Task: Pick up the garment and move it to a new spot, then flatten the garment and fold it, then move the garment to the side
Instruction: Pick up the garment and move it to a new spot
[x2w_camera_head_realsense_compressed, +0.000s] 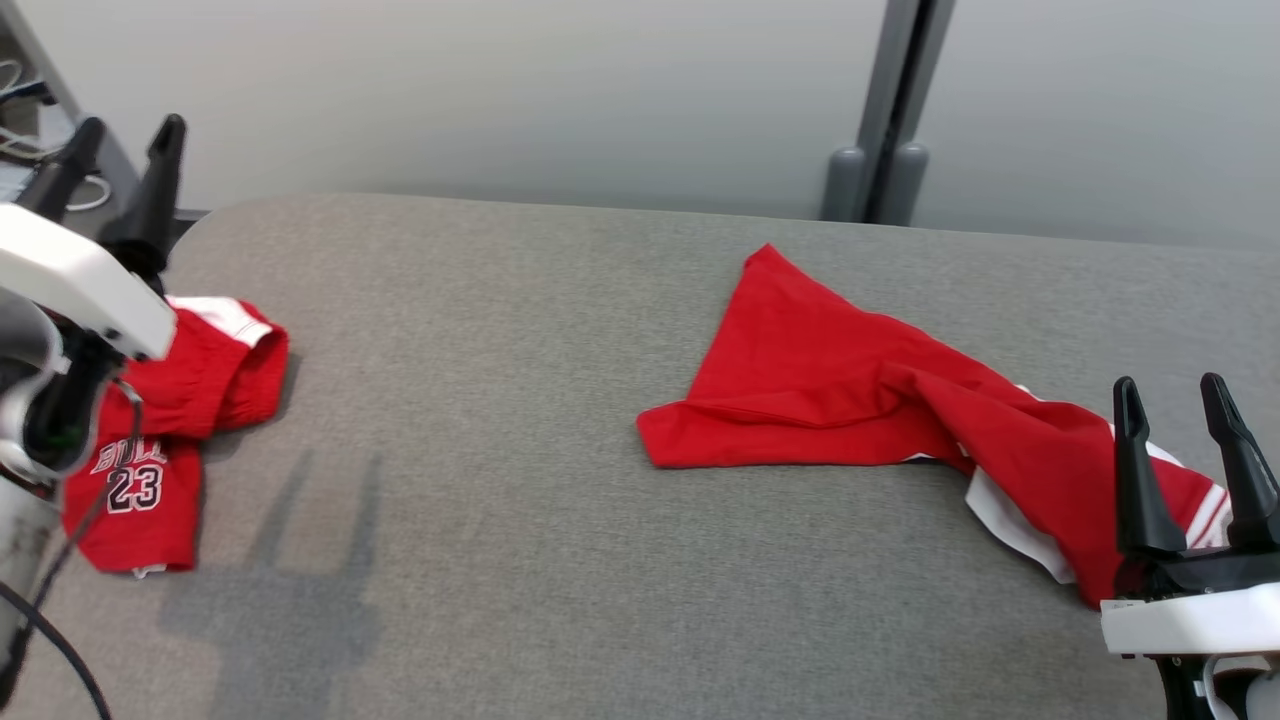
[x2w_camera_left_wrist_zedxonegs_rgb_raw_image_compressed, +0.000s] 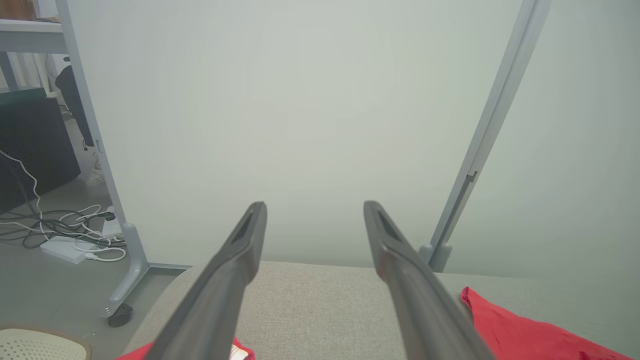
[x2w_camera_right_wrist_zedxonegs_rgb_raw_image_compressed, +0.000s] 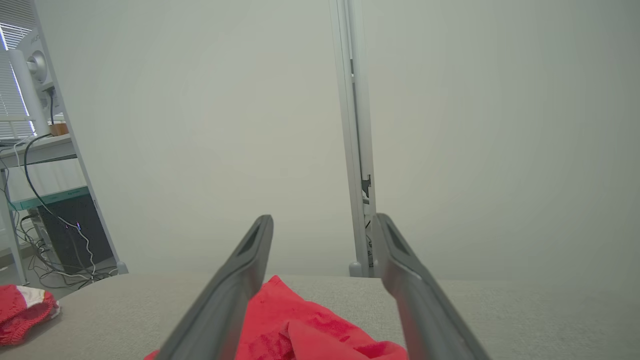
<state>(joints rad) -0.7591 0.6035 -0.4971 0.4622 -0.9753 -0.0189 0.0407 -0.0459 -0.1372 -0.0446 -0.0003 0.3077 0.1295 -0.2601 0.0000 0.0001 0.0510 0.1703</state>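
Plainly, both grippers stand spread wide and hold nothing. In the head view the left gripper (x2w_camera_head_realsense_compressed: 132, 124) is raised at the far left corner of the grey table (x2w_camera_head_realsense_compressed: 480, 420), its two dark fingers pointing up and away, clear of any cloth. The right gripper (x2w_camera_head_realsense_compressed: 1168, 384) sits at the lower right, fingers up. It shows in front of the near end of the red garment (x2w_camera_head_realsense_compressed: 830, 380), but is clear of the cloth.

That garment lies crumpled right of the table's middle, one corner peaked toward the far edge and a white-striped end trailing toward the right gripper. A second folded red piece (x2w_camera_head_realsense_compressed: 150, 470) lies at the table's left edge, partly behind the left arm.

The left wrist view shows its own gripper (x2w_camera_left_wrist_zedxonegs_rgb_raw_image_compressed: 315, 206) open against the pale wall. It also shows white and black cables (x2w_camera_left_wrist_zedxonegs_rgb_raw_image_compressed: 65, 232) on the floor and, unlike the head view, a small caster (x2w_camera_left_wrist_zedxonegs_rgb_raw_image_compressed: 120, 316). The right wrist view shows its gripper (x2w_camera_right_wrist_zedxonegs_rgb_raw_image_compressed: 324, 219) open with red cloth lying between and below the fingers, and a dark computer case (x2w_camera_right_wrist_zedxonegs_rgb_raw_image_compressed: 75, 235) beside a desk.

White lettering on the folded piece reads "BULL" above "23"; the arm hides the rest.
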